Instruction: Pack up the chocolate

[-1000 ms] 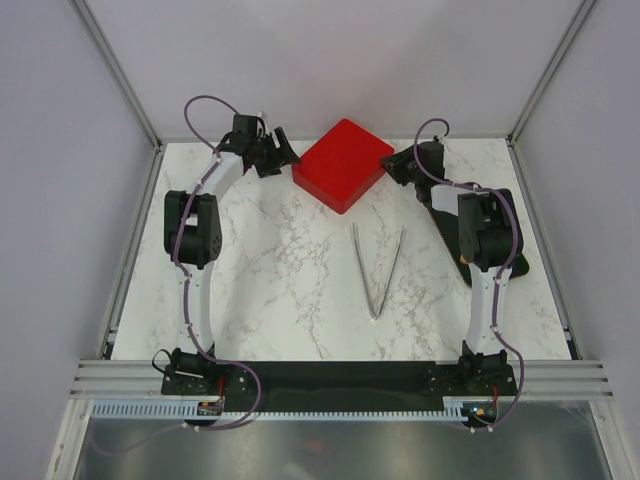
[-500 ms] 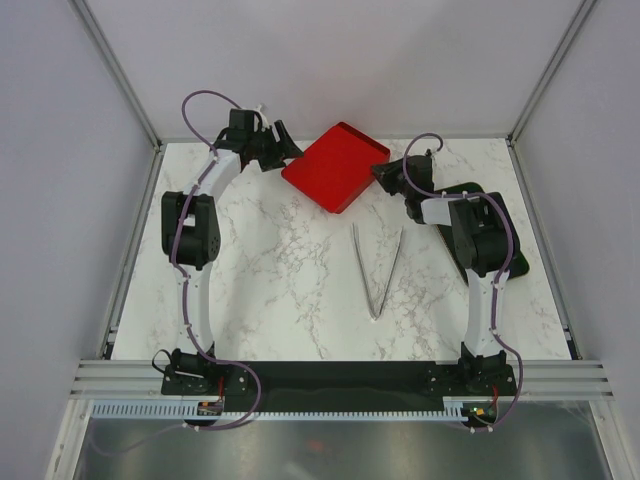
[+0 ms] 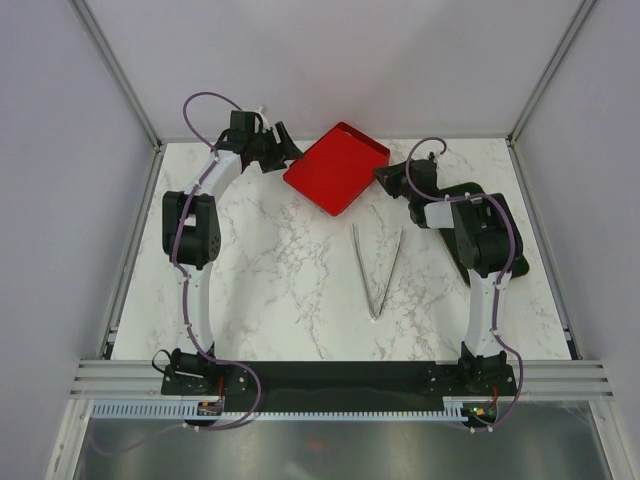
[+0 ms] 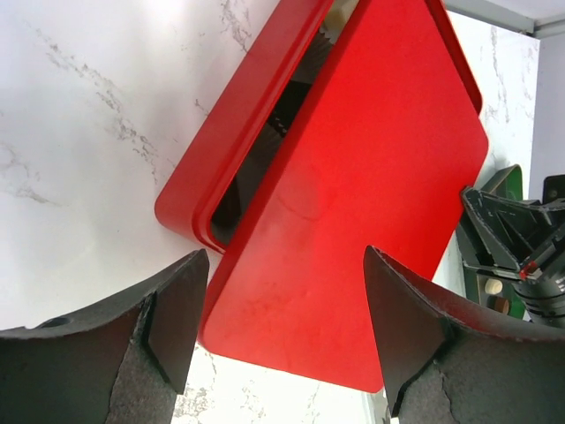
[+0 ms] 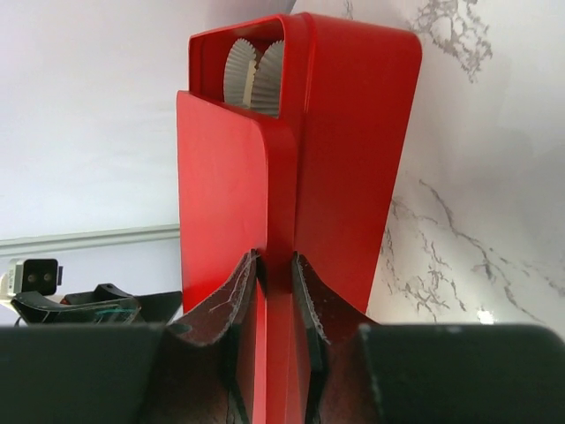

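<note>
No chocolate shows in any view. A red box (image 3: pixel 335 166) stands at the back middle of the table. Its red lid (image 4: pixel 371 194) is tilted up off the red base (image 4: pixel 231 155), and a gap is open at the back. White paper cups (image 5: pixel 252 75) show inside through the gap. My right gripper (image 3: pixel 388 176) is shut on the lid's edge at the right corner (image 5: pixel 275 261). My left gripper (image 3: pixel 287 150) is open and empty, and hovers just off the box's left corner (image 4: pixel 284 258). Metal tweezers (image 3: pixel 377 265) lie open in a V in front of the box.
A dark tray with a green patch (image 4: pixel 496 184) lies under my right arm at the right (image 3: pixel 518 265). The back wall and side rails stand close behind the box. Marble table (image 3: pixel 280 270) stretches in front.
My right gripper has moved left onto the box's right corner. The lid has tipped up and the box has shifted a little left. The left gripper has edged back.
</note>
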You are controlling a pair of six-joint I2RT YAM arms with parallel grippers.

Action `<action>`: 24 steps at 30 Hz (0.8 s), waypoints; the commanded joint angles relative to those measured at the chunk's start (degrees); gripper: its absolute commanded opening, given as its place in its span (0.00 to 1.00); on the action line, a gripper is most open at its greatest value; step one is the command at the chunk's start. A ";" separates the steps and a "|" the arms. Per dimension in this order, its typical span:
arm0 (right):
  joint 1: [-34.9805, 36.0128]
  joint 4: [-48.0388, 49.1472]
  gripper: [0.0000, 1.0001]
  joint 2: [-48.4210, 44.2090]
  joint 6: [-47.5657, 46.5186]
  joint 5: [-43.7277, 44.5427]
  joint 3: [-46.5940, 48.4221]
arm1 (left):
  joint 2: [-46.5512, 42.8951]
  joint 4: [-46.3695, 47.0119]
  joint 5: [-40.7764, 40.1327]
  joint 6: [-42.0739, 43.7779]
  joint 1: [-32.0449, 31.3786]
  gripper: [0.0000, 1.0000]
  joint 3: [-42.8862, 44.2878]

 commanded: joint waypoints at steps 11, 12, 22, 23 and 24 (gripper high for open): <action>-1.66 7.06 0.00 2.41 -0.19 -0.38 1.21 | -3.99 -0.66 -2.75 2.18 0.01 0.78 -0.86; -1.75 7.23 0.00 2.67 -0.19 -0.38 1.74 | -3.99 -0.84 -3.01 2.44 0.01 0.78 -1.04; -2.10 9.17 0.00 4.08 -2.91 -0.56 4.73 | -3.03 -1.10 -2.66 2.18 0.09 0.78 -1.39; -1.93 10.13 0.00 4.08 -3.26 -0.47 4.73 | -2.94 -1.01 -2.49 2.27 0.01 0.78 -1.30; -2.10 10.57 0.00 4.16 -3.53 -0.56 4.91 | -2.68 -1.01 -2.31 2.01 0.01 0.77 -1.30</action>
